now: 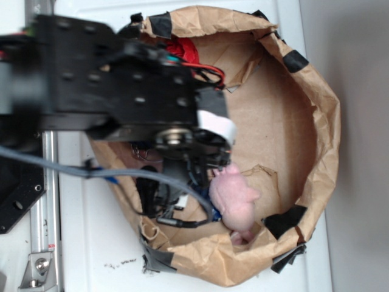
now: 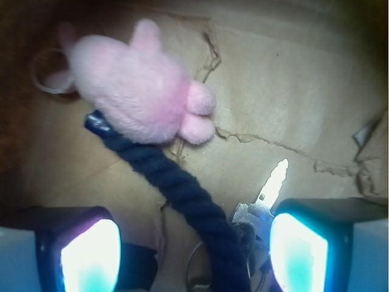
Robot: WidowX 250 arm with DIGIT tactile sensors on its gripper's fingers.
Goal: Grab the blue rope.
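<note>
approach step: gripper (image 2: 194,255) wide open, empty, straddling blue rope (image 2: 182,191) beside pink plush toy (image 2: 137,100) and key (image 2: 267,194); next, likely descent and closure on rope only.

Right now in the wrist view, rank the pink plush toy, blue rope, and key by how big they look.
1. Pink plush toy and blue rope: too close to call; the rope runs off the frame.
2. Key: clearly smallest, partly hidden behind the claw.
</note>
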